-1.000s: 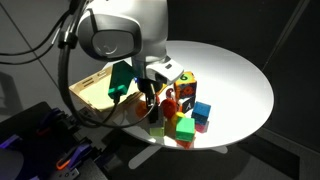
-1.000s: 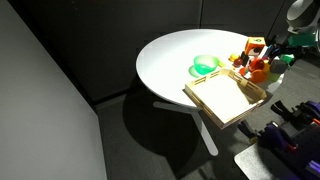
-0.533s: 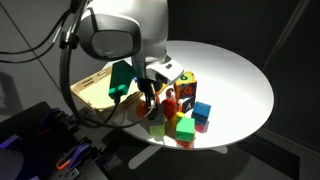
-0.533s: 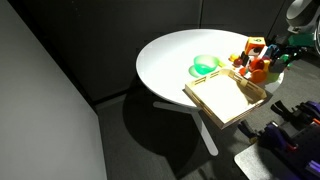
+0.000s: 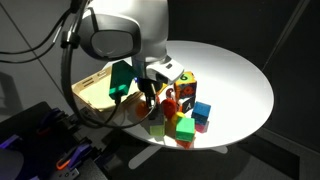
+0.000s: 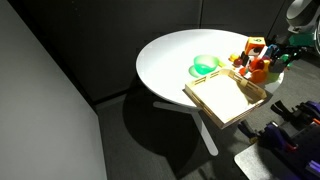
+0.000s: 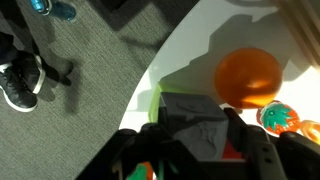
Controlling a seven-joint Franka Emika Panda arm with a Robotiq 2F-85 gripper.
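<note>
In the wrist view my gripper [image 7: 196, 140] is shut on a dark grey block [image 7: 193, 118], with one dark finger on each side of it. The block stands near the table's edge, on or beside a lime-green piece [image 7: 155, 103]. An orange ball [image 7: 248, 76] lies just beyond it, and a red-and-green toy [image 7: 292, 118] shows at the right. In an exterior view the gripper [image 5: 149, 101] reaches down into a cluster of coloured blocks, beside a green block [image 5: 185, 127] and a blue block [image 5: 202, 112]. The grey block shows there between the fingers.
The round white table [image 5: 232, 70] [image 6: 168, 52] carries a shallow wooden tray [image 5: 98, 92] [image 6: 226, 98] and a green bowl [image 6: 205, 66]. The toy cluster [image 6: 255, 62] sits at the table's rim. A person's shoe [image 7: 20, 86] stands on the grey carpet below.
The jaws have shut on the dark grey block. The arm and the other objects have not visibly moved.
</note>
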